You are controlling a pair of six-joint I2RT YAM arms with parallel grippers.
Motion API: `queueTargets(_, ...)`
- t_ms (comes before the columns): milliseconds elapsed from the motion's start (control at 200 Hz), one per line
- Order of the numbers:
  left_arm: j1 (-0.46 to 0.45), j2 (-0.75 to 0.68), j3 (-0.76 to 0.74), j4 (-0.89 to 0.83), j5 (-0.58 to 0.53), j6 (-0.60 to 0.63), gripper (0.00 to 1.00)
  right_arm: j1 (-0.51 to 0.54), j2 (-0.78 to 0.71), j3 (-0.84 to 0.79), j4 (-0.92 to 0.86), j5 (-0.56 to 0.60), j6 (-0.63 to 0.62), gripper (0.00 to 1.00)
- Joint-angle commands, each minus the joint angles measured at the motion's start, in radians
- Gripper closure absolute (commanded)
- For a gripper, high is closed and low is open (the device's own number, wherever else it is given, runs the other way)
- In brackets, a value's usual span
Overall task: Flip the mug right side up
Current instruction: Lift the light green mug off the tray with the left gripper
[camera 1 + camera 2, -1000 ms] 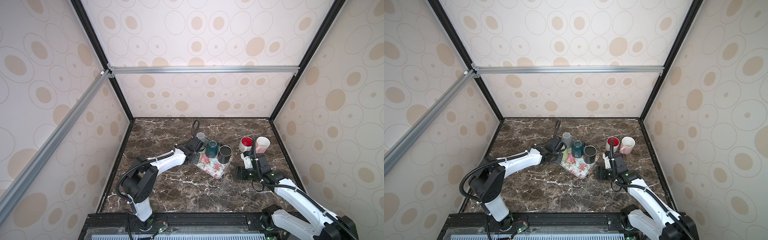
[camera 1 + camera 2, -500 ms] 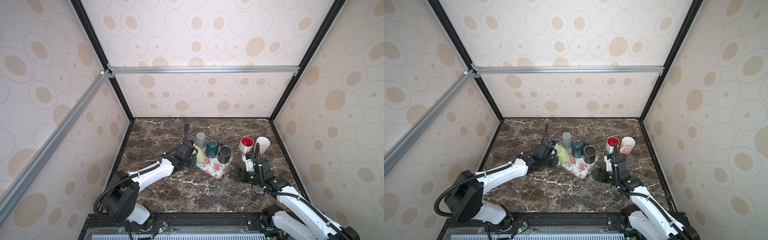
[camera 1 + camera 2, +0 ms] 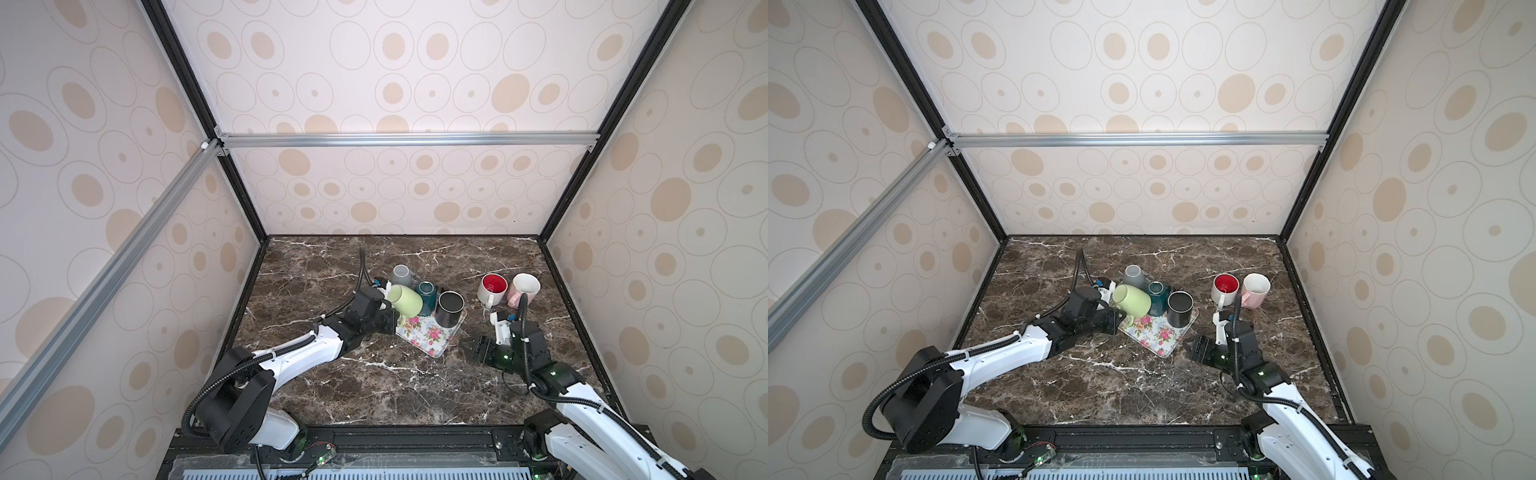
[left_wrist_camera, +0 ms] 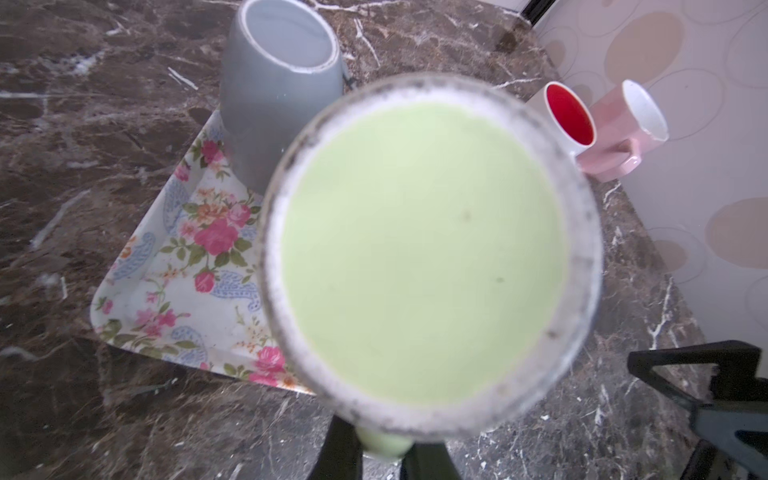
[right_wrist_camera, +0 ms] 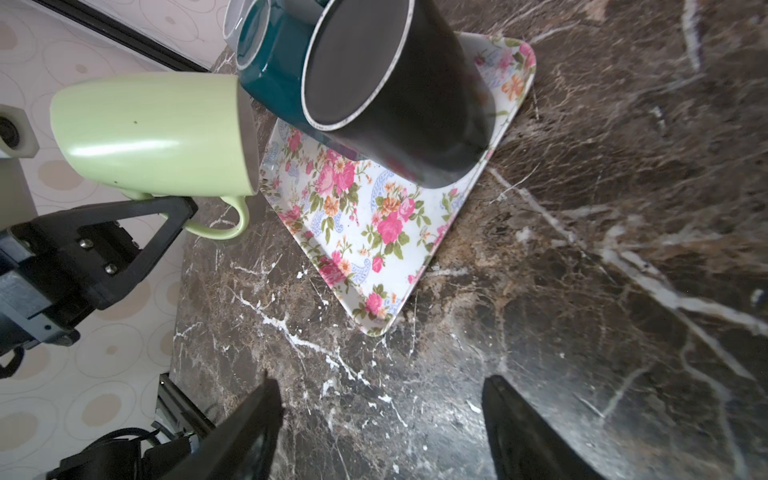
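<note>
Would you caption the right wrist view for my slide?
Left gripper holds green mug sideways by its handle beside floral tray.

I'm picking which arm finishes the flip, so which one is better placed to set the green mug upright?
Left. The left tool is already shut on the green mug by its handle, holding it sideways off the floral tray. The right tool is open, empty and apart.

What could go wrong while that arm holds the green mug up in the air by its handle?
The left gripper pinches only the thin handle of the green mug, which lies tilted sideways in mid-air, so it might swivel or slip out. It also hangs close to the teal mug and grey mug on the floral tray, so turning it could knock them.
</note>
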Motion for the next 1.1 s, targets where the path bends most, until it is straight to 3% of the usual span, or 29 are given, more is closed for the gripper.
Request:
queueTargets(0,0.007,-0.039,-0.005,0.167,0.045,-0.036,1.00,0.011,0.025,-0.021,0.119,-0.063,0.081,0.22)
queueTargets(480,0.016,-0.108,-0.076,0.289,0.093,-0.064,1.00,0.217,0.157,0.053,0.235,0.079,0.148,0.22)
queueTargets(635,0.017,-0.127,-0.088,0.331,0.153,-0.100,1.00,0.275,0.198,0.052,0.347,0.110,0.188,0.22)
queueTargets(830,0.016,-0.132,-0.120,0.442,0.245,-0.197,1.00,0.297,0.191,0.047,0.456,0.137,0.207,0.22)
queueTargets(1095,0.016,-0.133,-0.098,0.481,0.300,-0.222,1.00,0.299,0.193,0.067,0.568,0.107,0.206,0.23)
